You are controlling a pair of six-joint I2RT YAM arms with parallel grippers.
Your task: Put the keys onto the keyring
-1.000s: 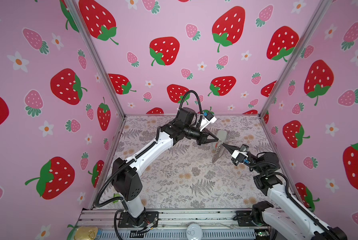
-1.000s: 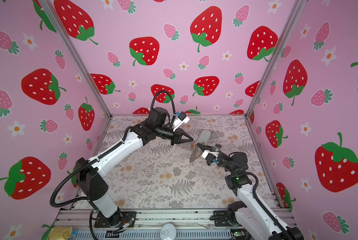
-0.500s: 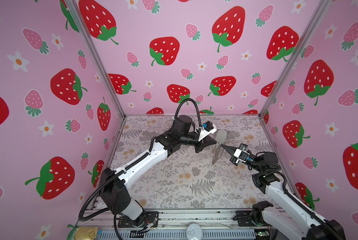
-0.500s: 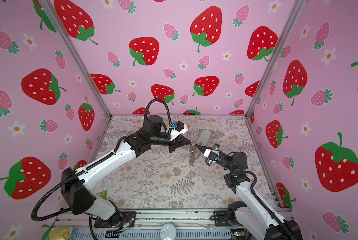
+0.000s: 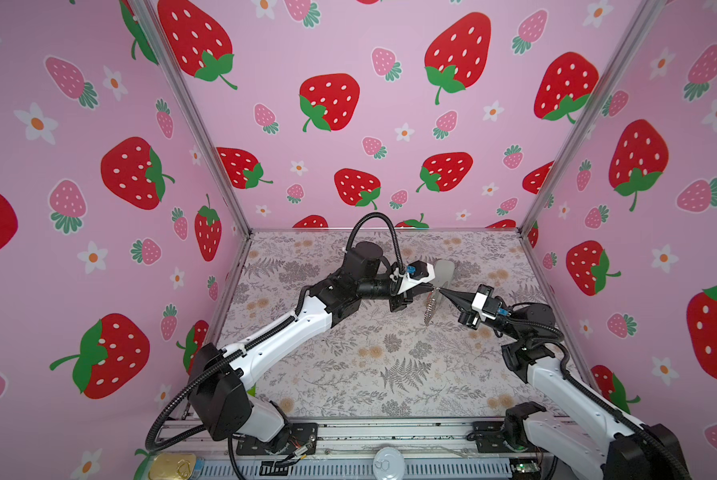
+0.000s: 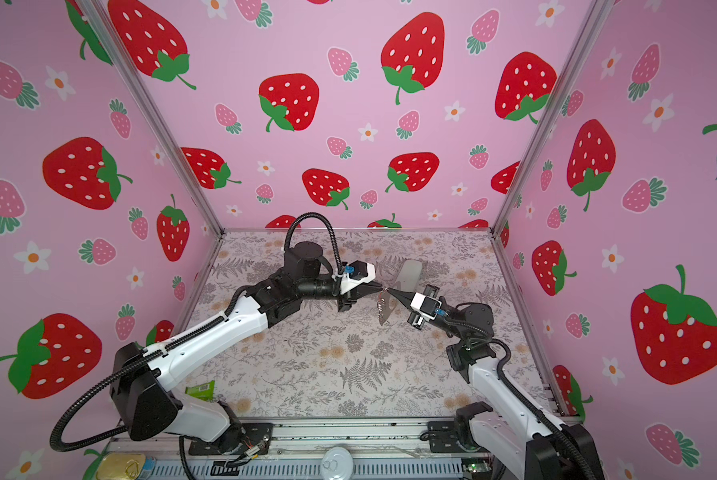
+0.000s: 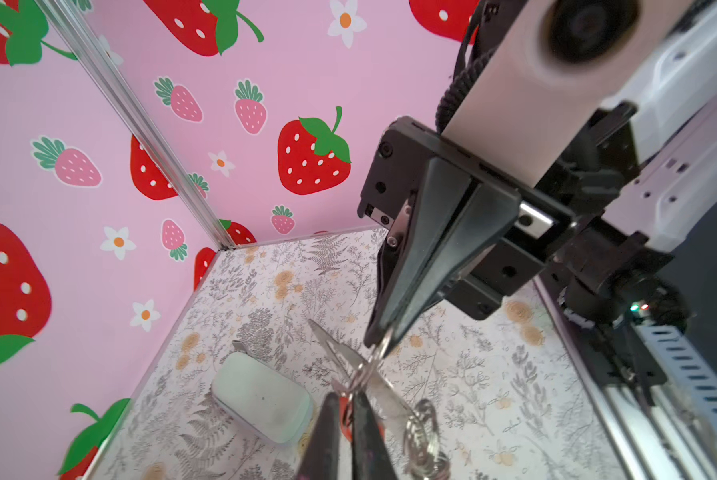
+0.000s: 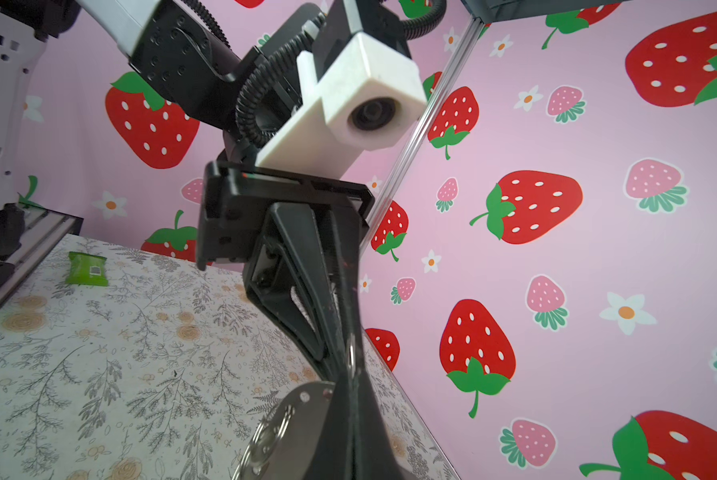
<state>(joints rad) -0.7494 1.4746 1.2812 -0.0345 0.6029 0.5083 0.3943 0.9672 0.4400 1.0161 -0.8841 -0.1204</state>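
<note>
In both top views my two grippers meet tip to tip above the floral table, beyond its middle. My right gripper [image 5: 442, 291] [image 8: 350, 384] is shut on a silver ring of the keyring [image 5: 431, 309] [image 6: 384, 309], whose grey metal plate and ring chain [image 7: 423, 432] hang below it. My left gripper [image 5: 427, 287] [image 7: 345, 397] stands with its jaws slightly apart right at that ring. The red tag of the keys [image 7: 345, 419] shows in the gap between the left fingers. The dark key itself is hidden.
A pale green oblong case [image 7: 261, 399] [image 5: 444, 270] lies on the table just behind the grippers. A green packet [image 6: 201, 388] [image 8: 87, 269] lies near the left arm's base. A tin [image 5: 172, 465] and a round lid [image 5: 388, 463] sit on the front rail. Pink walls enclose three sides.
My left gripper has turned and moved slightly towards the front, staying by the right gripper's tip, and its jaws have parted a little. The right gripper has kept the keyring almost still.
</note>
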